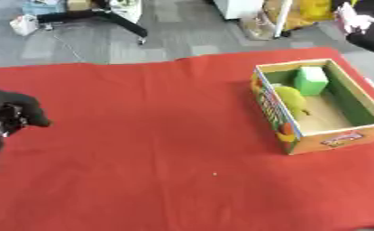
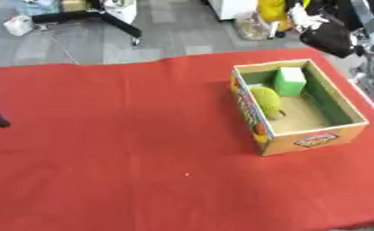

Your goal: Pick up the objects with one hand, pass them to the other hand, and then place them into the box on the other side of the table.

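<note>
Two green things already sit in the box [image 1: 355, 135]; the left hand [image 1: 12, 115], fingers curled and empty, seemingly needs another object next.

One box [image 1: 329, 139] on the table [image 1: 158, 135], which has one red cloth over it; inside the box, two things: one green block [image 1: 310, 80] at its far end, one yellow-green lump [image 1: 290, 99] against its left wall; one black hand [image 1: 8, 115] well left of the box.
</note>
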`<state>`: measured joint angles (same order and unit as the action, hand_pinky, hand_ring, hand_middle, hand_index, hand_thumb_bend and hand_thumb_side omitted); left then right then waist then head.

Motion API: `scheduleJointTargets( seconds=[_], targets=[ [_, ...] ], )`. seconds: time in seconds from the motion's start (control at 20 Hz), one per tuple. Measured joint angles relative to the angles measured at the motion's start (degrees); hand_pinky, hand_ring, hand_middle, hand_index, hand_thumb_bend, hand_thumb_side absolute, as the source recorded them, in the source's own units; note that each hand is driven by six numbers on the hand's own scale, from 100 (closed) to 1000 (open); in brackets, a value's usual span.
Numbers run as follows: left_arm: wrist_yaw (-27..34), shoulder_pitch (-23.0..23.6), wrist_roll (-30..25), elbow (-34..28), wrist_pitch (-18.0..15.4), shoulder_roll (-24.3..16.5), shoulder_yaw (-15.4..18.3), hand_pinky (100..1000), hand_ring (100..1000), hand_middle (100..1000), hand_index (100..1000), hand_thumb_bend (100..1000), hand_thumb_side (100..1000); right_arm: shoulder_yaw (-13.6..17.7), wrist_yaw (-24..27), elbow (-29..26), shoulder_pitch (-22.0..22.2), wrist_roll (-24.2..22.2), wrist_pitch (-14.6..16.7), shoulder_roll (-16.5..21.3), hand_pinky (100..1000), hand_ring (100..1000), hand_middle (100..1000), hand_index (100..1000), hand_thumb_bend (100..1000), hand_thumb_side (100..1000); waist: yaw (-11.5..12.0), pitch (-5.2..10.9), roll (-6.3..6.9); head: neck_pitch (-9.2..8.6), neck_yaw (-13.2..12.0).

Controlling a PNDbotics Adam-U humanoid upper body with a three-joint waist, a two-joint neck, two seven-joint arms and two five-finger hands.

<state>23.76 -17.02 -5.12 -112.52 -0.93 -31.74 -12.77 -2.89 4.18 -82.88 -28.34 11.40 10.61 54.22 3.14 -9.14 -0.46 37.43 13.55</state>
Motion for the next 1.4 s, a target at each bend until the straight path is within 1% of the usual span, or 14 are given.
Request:
scheduleJointTargets(
  seconds=[0.1, 0.2, 0.4, 0.45, 0.5, 0.55, 0.6, 0.65, 0.85, 0.95, 1.2, 1.3, 1.35, 1.4],
  targets=[
    [-0.8, 0.9, -0.1, -0.7, -1.0, 0.9, 0.8, 700, 588, 557, 679, 100, 778, 0.2, -0.3, 6.9, -0.9, -0.5, -0.6, -0.1, 454, 388, 221, 484, 100, 413, 0.5, 0.00, 0.00, -0.02, 0.7],
    [-1.7, 1.8, -0.2, -0.8, -1.9, 1.8, 1.5, 703, 591, 560, 682, 100, 785, 0.2, -1.8, 13.0, -1.4, -1.0, -0.9, -0.3, 478, 417, 246, 539, 100, 323, 0.9, 0.00, 0.00, -0.02, 1.2],
    [-2.8, 2.9, -0.4, -0.9, -2.7, 3.2, 2.6, 704, 592, 561, 683, 100, 784, 0.1, -7.1, 21.0, -1.8, -3.6, -0.1, -0.6, 514, 464, 296, 632, 100, 247, 1.1, 0.00, 0.00, -0.02, 1.7],
    [-2.9, 2.9, -0.4, -1.0, -2.9, 3.4, 2.8, 705, 593, 563, 685, 100, 778, 0.0, -8.4, 22.1, -1.8, -4.5, 0.2, -0.6, 641, 614, 490, 863, 100, 369, 1.2, 0.00, 0.00, -0.01, 1.7],
    [-3.1, 2.9, -0.4, -1.0, -3.0, 3.6, 2.9, 705, 593, 563, 685, 100, 778, -0.3, -10.3, 23.1, -1.5, -6.4, 0.5, -0.6, 641, 614, 490, 863, 100, 369, 1.2, 0.00, -0.01, 0.03, 1.7],
    [-3.2, 3.0, -0.5, -1.0, -3.2, 3.9, 3.1, 706, 594, 563, 685, 100, 777, -0.6, -12.3, 24.0, -1.2, -8.5, 0.7, -0.6, 677, 662, 556, 929, 100, 630, 1.3, 0.00, -0.01, 0.09, 1.7],
    [-3.2, 3.2, -0.5, -1.1, -3.4, 4.1, 3.3, 706, 594, 564, 685, 100, 778, -0.7, -14.2, 24.8, -1.0, -10.7, 0.9, -0.6, 680, 668, 564, 937, 100, 667, 1.3, 0.00, -0.01, 0.16, 1.7],
    [-3.3, 3.4, -0.5, -1.1, -3.5, 4.3, 3.4, 707, 594, 564, 686, 100, 779, -0.7, -15.9, 25.4, -0.8, -12.5, 1.1, -0.6, 692, 683, 587, 962, 100, 773, 1.3, 0.00, -0.01, 0.23, 1.7],
    [-3.6, 3.6, -0.4, -1.1, -3.7, 5.0, 3.7, 708, 595, 565, 686, 100, 782, 0.0, -19.6, 26.3, -0.4, -16.6, 2.2, -0.6, 742, 731, 663, 1000, 100, 974, 1.1, 0.00, -0.01, 0.26, 1.5],
    [-3.7, 3.9, -0.5, -1.1, -3.7, 5.1, 3.7, 708, 595, 565, 685, 100, 783, 0.2, -20.2, 26.3, -0.1, -17.6, 2.9, -0.5, 764, 750, 695, 1000, 100, 1000, 1.0, 0.00, -0.01, 0.26, 1.3],
    [-4.1, 4.1, -0.7, -0.7, -3.9, 5.5, 3.7, 708, 596, 565, 685, 100, 788, 0.4, -21.1, 24.6, 0.9, -20.8, 4.5, -0.5, 800, 784, 756, 1000, 100, 1000, 0.5, 0.06, -0.01, 0.26, 1.2],
    [-4.2, 4.4, -0.7, -0.7, -4.0, 5.6, 3.7, 708, 595, 565, 685, 100, 790, 0.8, -21.3, 22.6, 1.8, -21.6, 4.9, -0.2, 793, 774, 740, 1000, 100, 881, 0.4, 0.07, -0.01, 0.26, 1.1],
    [-4.2, 4.5, -0.8, -0.5, -4.0, 5.8, 3.7, 708, 596, 565, 685, 100, 792, 1.1, -21.3, 21.2, 2.4, -21.7, 5.2, 0.0, 764, 742, 676, 1000, 100, 714, 0.3, 0.07, -0.01, 0.26, 0.9],
    [-4.3, 4.6, -0.8, -0.4, -4.0, 6.0, 3.7, 708, 596, 565, 685, 100, 791, 1.6, -21.0, 19.4, 3.3, -21.4, 5.5, 0.2, 759, 737, 667, 1000, 100, 701, 0.2, 0.07, -0.01, 0.27, 0.6]
  ],
)
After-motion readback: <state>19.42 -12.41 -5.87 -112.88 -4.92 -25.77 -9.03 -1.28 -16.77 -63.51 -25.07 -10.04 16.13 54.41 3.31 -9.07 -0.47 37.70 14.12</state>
